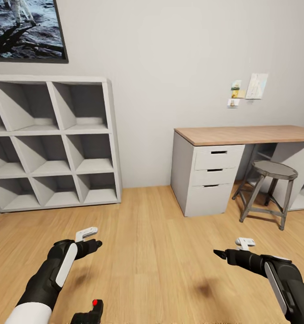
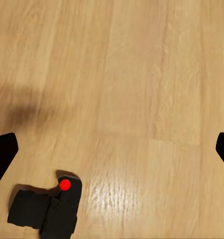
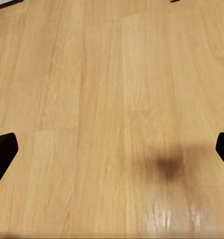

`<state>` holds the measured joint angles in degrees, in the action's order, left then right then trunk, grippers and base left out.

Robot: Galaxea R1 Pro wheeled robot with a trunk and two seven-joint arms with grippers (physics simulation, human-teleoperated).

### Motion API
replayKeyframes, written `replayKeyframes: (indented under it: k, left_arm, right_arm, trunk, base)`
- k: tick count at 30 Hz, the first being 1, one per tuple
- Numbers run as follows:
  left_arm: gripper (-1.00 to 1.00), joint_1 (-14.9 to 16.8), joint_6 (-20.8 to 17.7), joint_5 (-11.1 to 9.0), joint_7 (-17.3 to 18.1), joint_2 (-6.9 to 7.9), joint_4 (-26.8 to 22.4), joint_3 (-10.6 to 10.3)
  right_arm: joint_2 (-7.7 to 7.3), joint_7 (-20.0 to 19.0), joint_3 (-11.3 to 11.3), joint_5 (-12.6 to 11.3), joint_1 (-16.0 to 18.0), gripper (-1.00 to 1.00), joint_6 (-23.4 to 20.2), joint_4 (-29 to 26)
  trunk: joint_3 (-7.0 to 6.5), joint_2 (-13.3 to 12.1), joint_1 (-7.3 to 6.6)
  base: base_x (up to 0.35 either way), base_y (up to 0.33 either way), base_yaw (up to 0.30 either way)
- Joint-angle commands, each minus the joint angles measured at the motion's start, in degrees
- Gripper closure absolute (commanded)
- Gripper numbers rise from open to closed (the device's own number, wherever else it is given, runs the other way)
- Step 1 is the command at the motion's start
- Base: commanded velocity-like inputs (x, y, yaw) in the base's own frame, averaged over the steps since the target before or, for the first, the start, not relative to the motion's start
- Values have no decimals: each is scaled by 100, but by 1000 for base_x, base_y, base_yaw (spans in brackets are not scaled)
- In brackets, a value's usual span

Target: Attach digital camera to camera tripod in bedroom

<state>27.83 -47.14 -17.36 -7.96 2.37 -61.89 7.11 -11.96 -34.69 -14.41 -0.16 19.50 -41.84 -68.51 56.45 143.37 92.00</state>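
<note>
Black digital camera [image 1: 89,312] lies cut off on the floor [image 1: 161,252]; both arms' fingers [image 2: 2,154] spread apart.

the room is evenly and softly lit, bright with no hard light source in sight. shadows are faint and blurred: a soft dark smudge lies on the wood floor [image 1: 161,234] under each arm, and a diffuse patch shows in both wrist views. a pale glossy sheen sits on the floorboards just beside the digital camera [image 2: 47,209] in the left wrist view, and another in the right wrist view. the shelf unit [image 1: 52,139] leans and stretches toward the picture's edge. the renders look slightly soft throughout.
</note>
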Motion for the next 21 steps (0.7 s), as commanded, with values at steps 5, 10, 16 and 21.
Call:
replayKeyframes:
  k: [5,10,16,21]
  left_arm:
    - [-100,3,-23,-67,-61,0,-7,-3]
    - [-100,3,-23,-70,-68,0,-9,0]
    - [-100,3,-23,-64,-73,0,-25,1]
    - [-100,3,-23,-59,-74,0,-25,-1]
  right_arm:
    - [1,-13,-9,-2,3,-100,-41,-4]
    - [1,-12,-9,-4,6,-100,-43,0]
    - [1,-12,-15,-12,6,-100,-44,4]
    - [1,-6,-12,-12,4,-100,-44,4]
  trunk:
    - [117,10,11]
    - [228,16,24]
    - [361,24,40]
    - [472,31,53]
  base:
    - [0,0,0]
    - [0,0,0]
    - [0,0,0]
    - [0,0,0]
